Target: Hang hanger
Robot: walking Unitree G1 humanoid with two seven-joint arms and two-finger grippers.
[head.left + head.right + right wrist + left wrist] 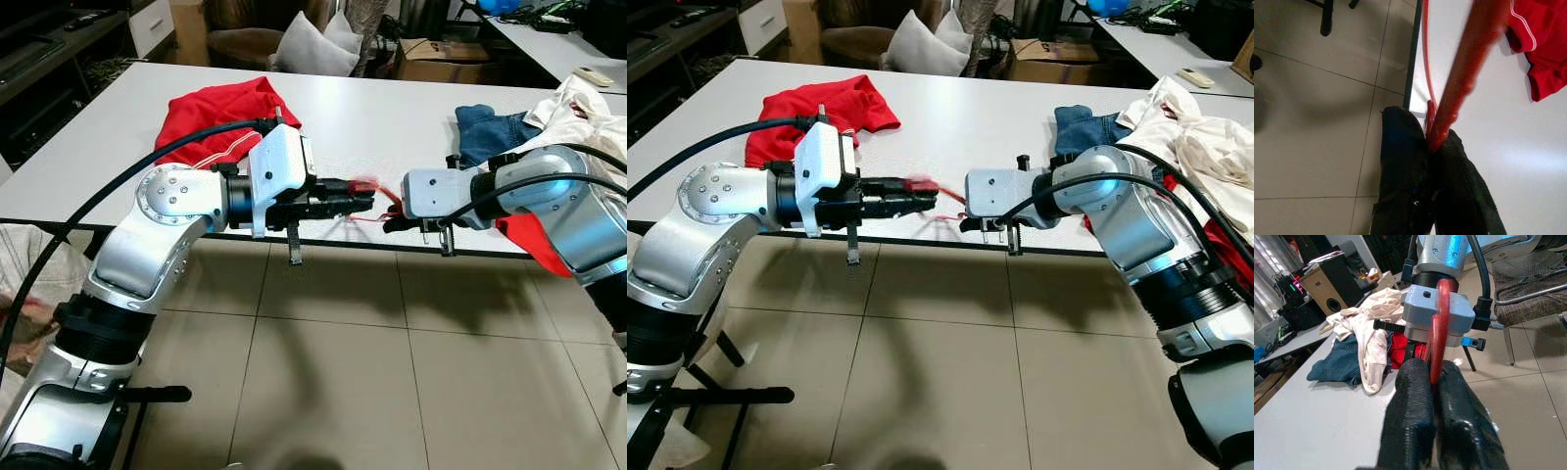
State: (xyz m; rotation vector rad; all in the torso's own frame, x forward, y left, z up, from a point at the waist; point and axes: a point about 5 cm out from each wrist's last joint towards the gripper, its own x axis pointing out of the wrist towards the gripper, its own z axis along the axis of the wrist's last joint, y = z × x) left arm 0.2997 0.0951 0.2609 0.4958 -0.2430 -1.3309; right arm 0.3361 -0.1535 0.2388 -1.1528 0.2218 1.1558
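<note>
A thin red hanger [365, 185] hangs above the white table [392, 108] near its front edge, held between both arms. My left gripper [368, 202] reaches in from the left and is shut on it. In the left wrist view the red bar [1440, 323] rises from between the pinched black fingers [1413, 396]. From the right, my right gripper [391, 224] is shut on the same hanger, and in the right wrist view the hanger [1469, 63] slants up from its closed fingers [1400, 147]. A red shirt [220, 117] lies crumpled on the table's left part.
Blue jeans [495, 132] and a white garment [578, 113] are piled at the table's right end, with red cloth [529, 240] hanging under my right forearm. Beige tiled floor [333, 372] lies below. Cushions [313, 44] and a cardboard box [441, 59] stand behind the table.
</note>
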